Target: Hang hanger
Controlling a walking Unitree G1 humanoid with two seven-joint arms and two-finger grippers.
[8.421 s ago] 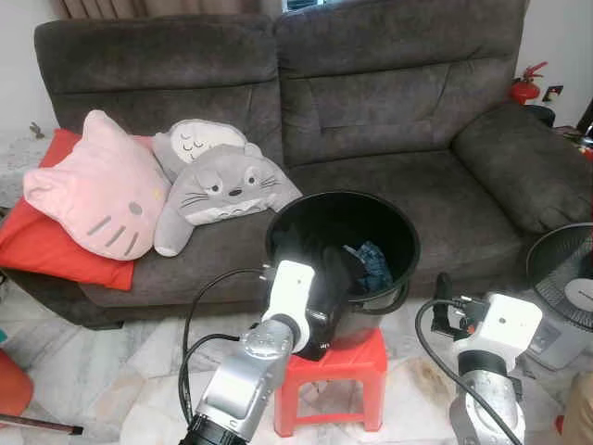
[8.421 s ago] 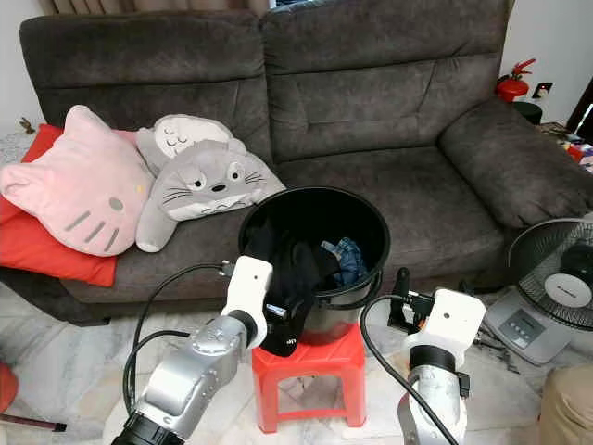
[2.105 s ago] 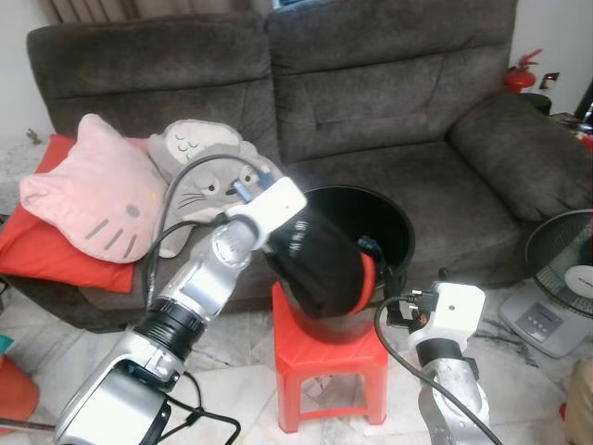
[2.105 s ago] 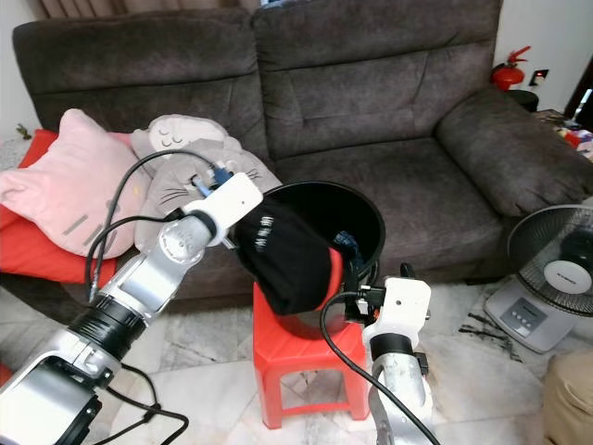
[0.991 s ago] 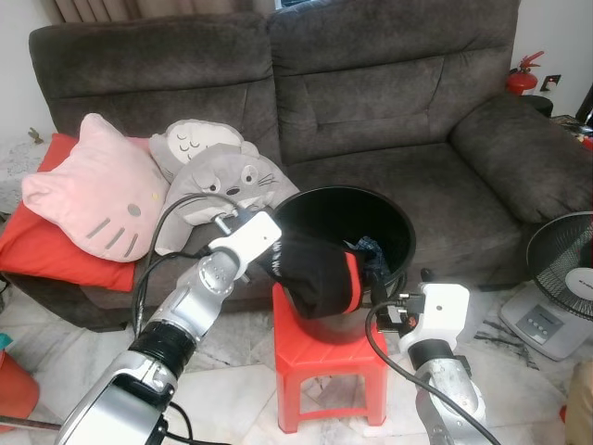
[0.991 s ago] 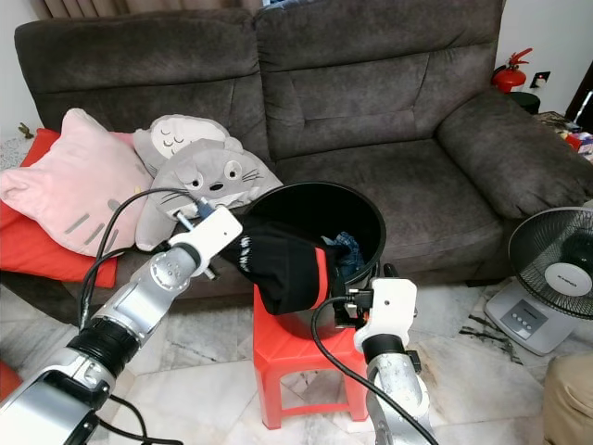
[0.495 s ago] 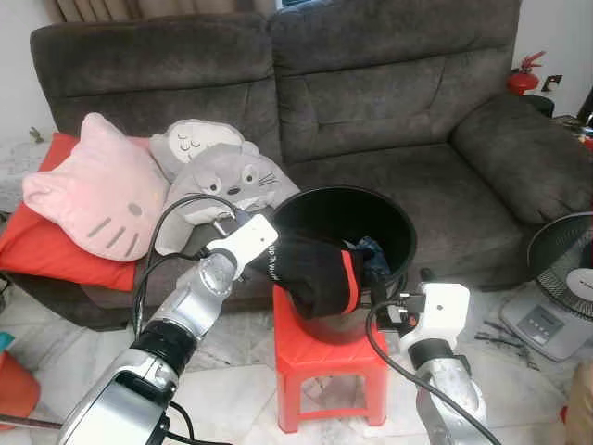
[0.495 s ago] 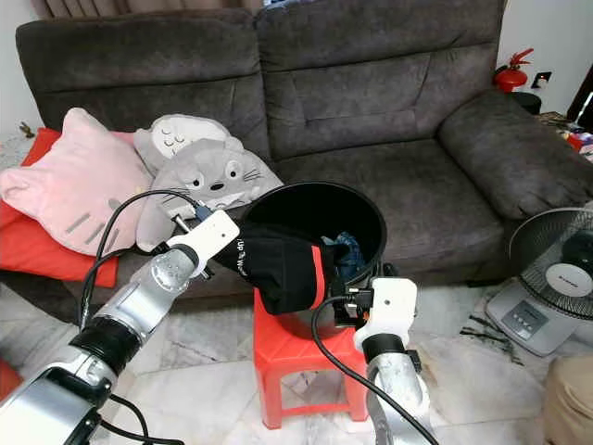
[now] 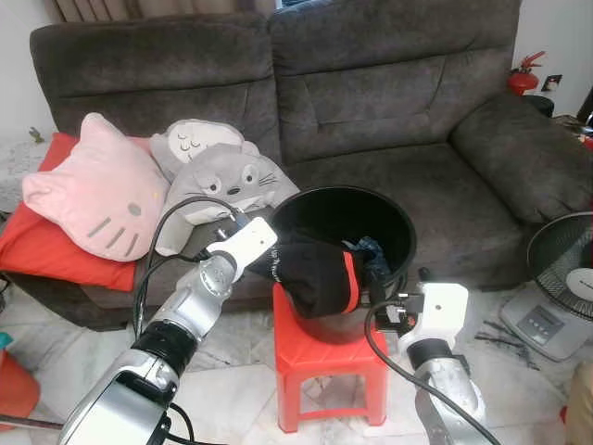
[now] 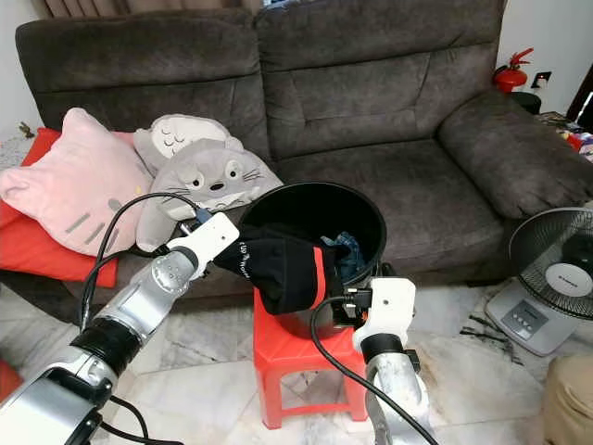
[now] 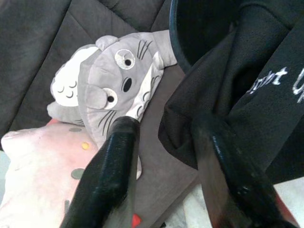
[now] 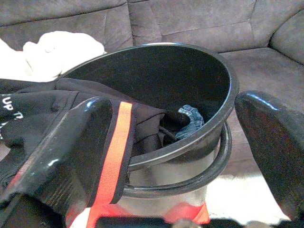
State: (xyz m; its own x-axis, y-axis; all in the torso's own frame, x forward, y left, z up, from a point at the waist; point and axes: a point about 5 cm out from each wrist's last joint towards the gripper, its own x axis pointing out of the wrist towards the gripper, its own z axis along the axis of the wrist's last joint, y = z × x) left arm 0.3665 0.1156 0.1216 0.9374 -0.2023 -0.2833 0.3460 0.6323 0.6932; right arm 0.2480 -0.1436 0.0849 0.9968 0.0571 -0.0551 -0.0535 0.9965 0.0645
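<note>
A black garment [image 9: 315, 269] with a red stripe and white lettering lies draped over the front rim of a black bucket [image 9: 398, 222]. The bucket stands on a red stool [image 9: 329, 357]. My left gripper [image 11: 164, 126] is at the garment's left end, fingers apart, with a fold of the cloth between them. My right gripper [image 12: 175, 102] is open at the bucket's front right side, close to the handle, one finger [image 12: 71, 147] beside the red stripe. Blue denim [image 12: 190, 121] lies inside the bucket.
A dark grey sofa [image 9: 389, 111] stands behind the bucket, with a pink cat pillow [image 9: 88, 190], a grey plush [image 9: 222, 181] and a red cushion [image 9: 46, 246] on its left seat. A floor fan [image 9: 565, 269] stands at the right. The floor is pale marble.
My left arm has come down from its raised pose two seconds ago, and the garment now rests on the bucket's rim. In the last second it barely moved. The right gripper stays by the bucket.
</note>
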